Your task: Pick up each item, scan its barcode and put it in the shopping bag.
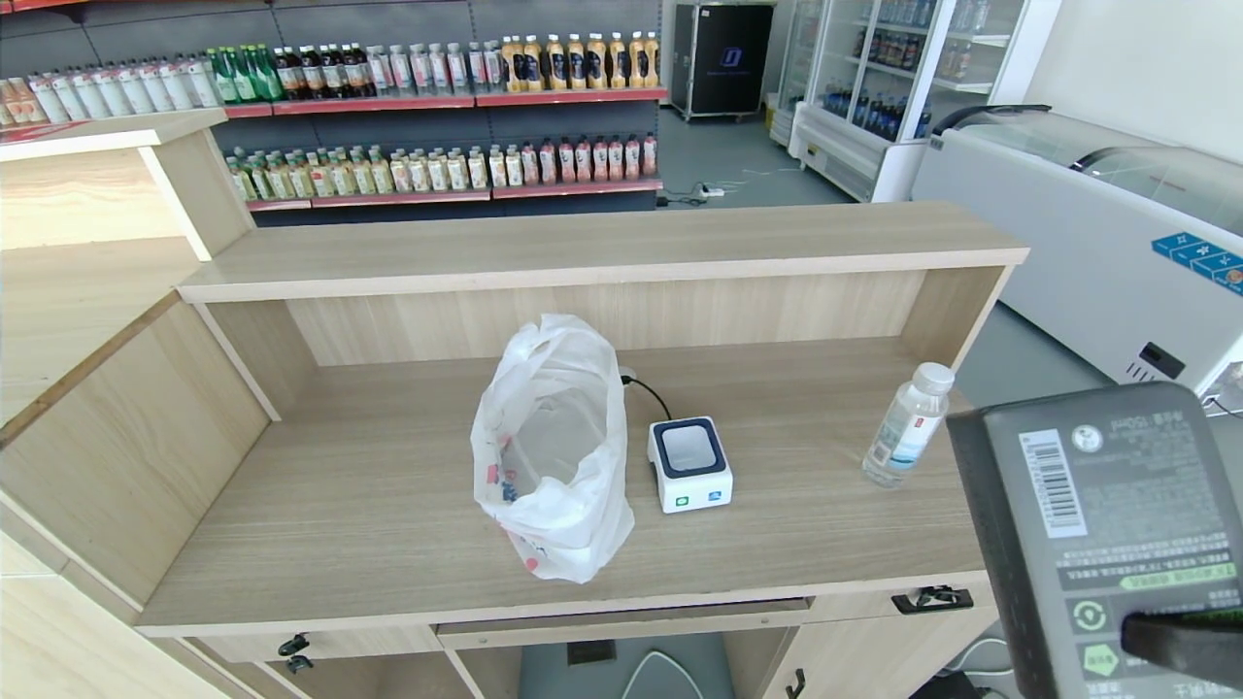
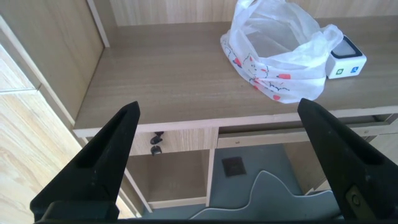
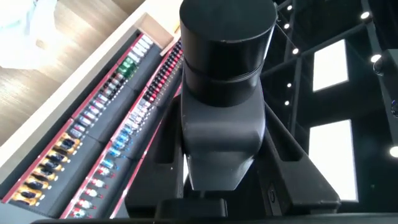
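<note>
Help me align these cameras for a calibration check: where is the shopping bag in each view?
Head view: shopping bag stands open mid-counter, just left of the scanner.
Left wrist view: shopping bag on the counter, beside the scanner.
Right wrist view: probably the shopping bag, a white patch beyond the held dark bottle.
Shared landmark: the wooden counter.

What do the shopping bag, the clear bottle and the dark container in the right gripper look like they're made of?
Shopping bag: thin plastic film, translucent white, crinkled.
Clear bottle: likely plastic, see-through walls, white cap.
Dark container: probably plastic, dark smooth surface with printing and a barcode label; hard to be sure.
</note>
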